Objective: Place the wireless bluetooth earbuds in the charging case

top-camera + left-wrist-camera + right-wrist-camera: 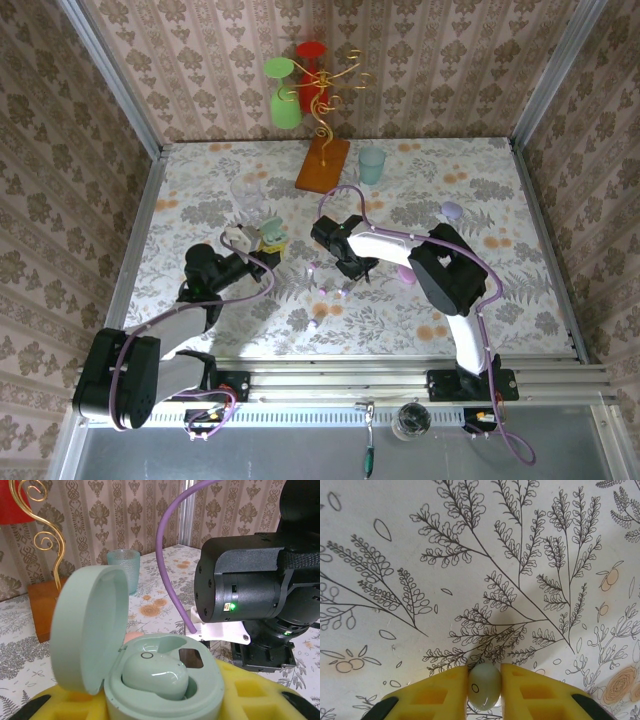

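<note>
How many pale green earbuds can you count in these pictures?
2. One earbud sits in the open green case; the other earbud is pinched in the right claw. More may be hidden.

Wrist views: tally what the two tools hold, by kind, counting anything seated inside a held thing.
charging case: 1, open, in the left tool
green earbuds: 2, one seated in the case, one in the right tool
Total: 3

Gold wire stand (pixel 322 128) on wooden base (pixel 322 166), teal tumbler (pixel 371 165) just beside; possibly a clear glass (pixel 248 190) nearby.
</note>
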